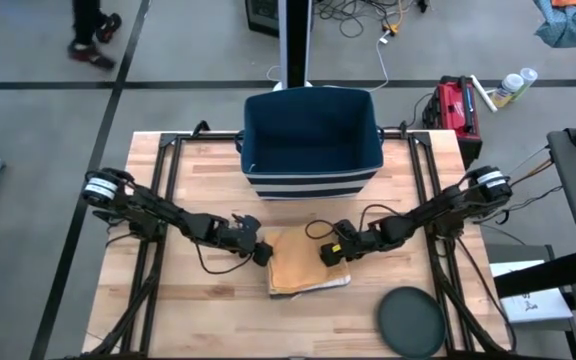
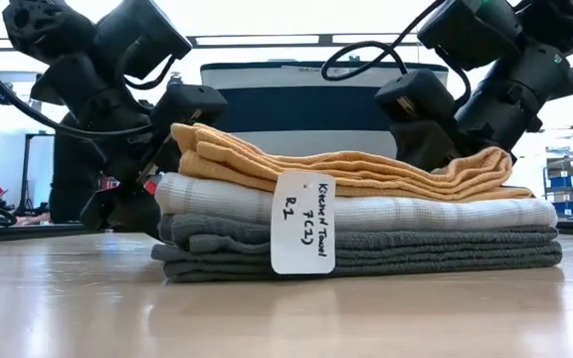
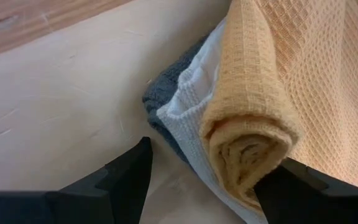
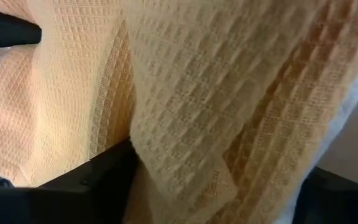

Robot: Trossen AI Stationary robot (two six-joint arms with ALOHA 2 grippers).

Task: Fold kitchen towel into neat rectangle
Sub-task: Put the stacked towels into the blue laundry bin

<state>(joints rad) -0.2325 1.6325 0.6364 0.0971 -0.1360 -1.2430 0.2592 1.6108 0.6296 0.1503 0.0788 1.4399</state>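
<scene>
1. The towel (image 1: 303,258) is orange-yellow with a waffle weave, folded into a rough rectangle. It lies on top of a small stack on the desk (image 1: 188,300), directly between the two hands.
2. Seen from desk height, the towel's layers are uneven: the folds ripple, and the end by the left hand is rolled into a soft curl.
3. Under it lies a white towel (image 2: 386,212), and below that a grey towel (image 2: 366,251), both folded flat. A white paper tag (image 2: 302,222) with handwriting hangs down the front of the stack.
4. The left hand (image 1: 259,251) sits low at one end of the stack. Its fingers (image 3: 126,177) are spread wide on either side of the rolled edge, one over bare desk and one against the towel. It has hold of nothing.
5. The right hand (image 1: 330,254) is at the opposite end, also spread wide. The towel's folded edge lies between its fingers (image 4: 98,177), but they are not closed on the cloth.
6. Beyond both hands, at the far edge of the desk, stands a dark blue bin (image 1: 311,140) with striped sides. From above its inside shows only dark blue lining.
7. A dark round disc (image 1: 411,320) lies on the desk, off to the near side of the right hand.
</scene>
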